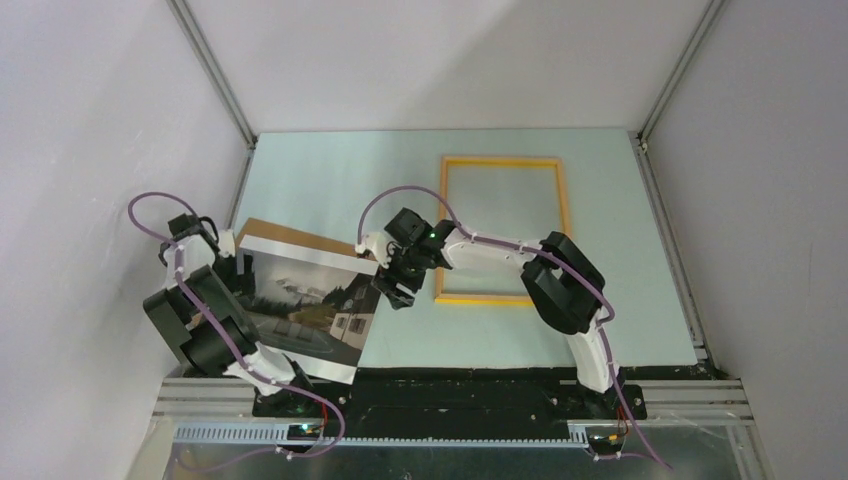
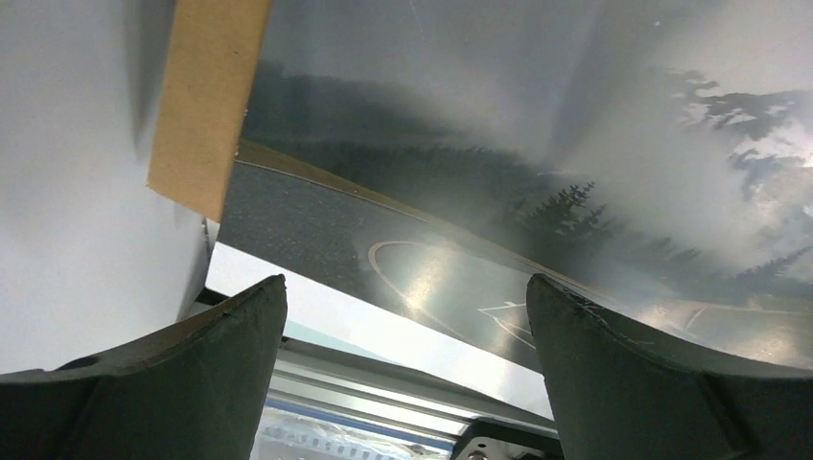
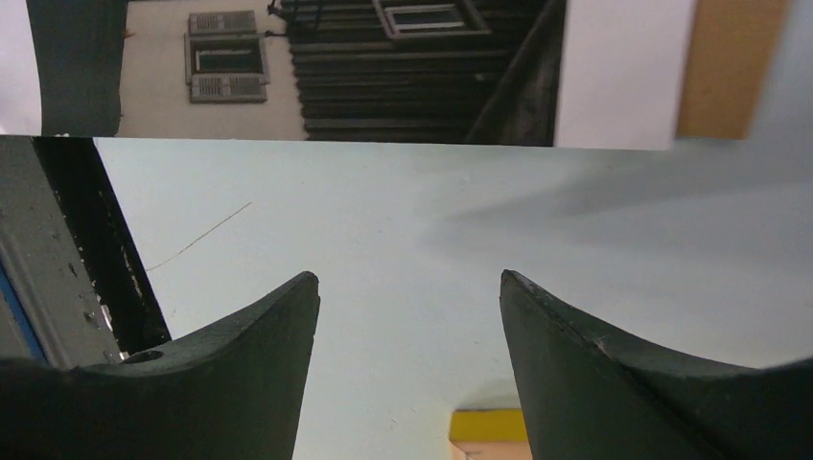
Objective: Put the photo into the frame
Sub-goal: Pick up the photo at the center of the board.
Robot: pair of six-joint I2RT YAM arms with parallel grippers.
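Note:
The photo [image 1: 300,312], a dark misty landscape with a white house, lies at the near left of the table on top of a brown backing board [image 1: 292,236]. The frame [image 1: 503,160], yellow-edged with a clear pane, lies flat at the centre right, empty. My left gripper [image 1: 232,255] is open at the photo's left edge; in the left wrist view [image 2: 403,287] the photo [image 2: 537,144] fills the space beyond its fingers and nothing is between them. My right gripper [image 1: 388,290] is open and empty just right of the photo; in the right wrist view [image 3: 407,278] it is over bare table.
The brown board shows in the left wrist view [image 2: 206,96] and the right wrist view [image 3: 733,67]. A corner of the frame [image 3: 484,425] lies just to the right of the right fingers. White walls enclose the table. A black strip and metal rail [image 1: 460,385] run along the front edge.

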